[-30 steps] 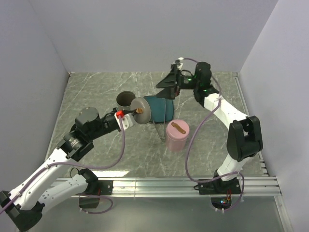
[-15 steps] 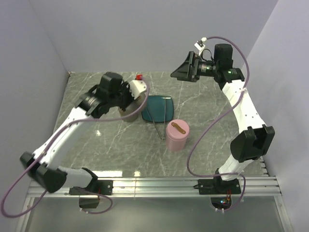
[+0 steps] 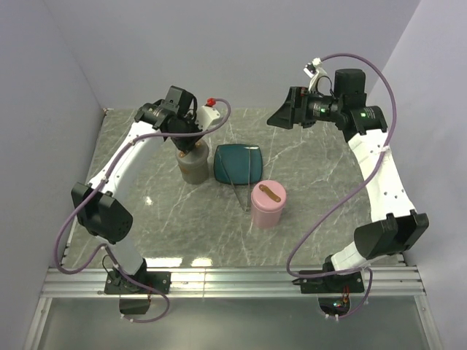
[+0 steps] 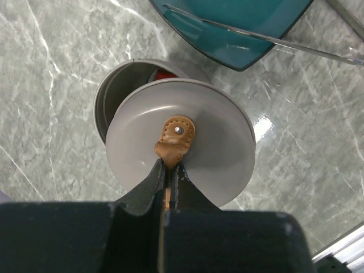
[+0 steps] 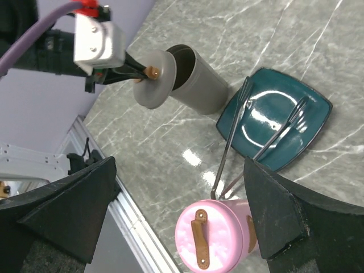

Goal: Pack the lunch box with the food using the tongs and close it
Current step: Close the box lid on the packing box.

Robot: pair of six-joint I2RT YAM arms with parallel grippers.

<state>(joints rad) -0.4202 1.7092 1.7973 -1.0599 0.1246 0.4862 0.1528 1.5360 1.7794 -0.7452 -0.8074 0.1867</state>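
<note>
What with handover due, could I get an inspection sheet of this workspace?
Surface: grey marble table, nothing spilled seen.
Job's things: grey lunch box open, red food inside; its lid held over it; tongs lie across the teal plate.
Clutter: pink canister, lidded, beside the plate.
Grippers: left gripper jaws shut on the lid's brown tab; right gripper open, empty, raised.
Cables: purple cables loop along both arms.
Surroundings: plain walls, metal rail at the near edge.

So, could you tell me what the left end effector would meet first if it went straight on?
The left end effector is shut on the tab of the grey lid, so the lid leads. Right beyond is the open grey container; its rim would probably be met first, though the gap is unclear.
</note>
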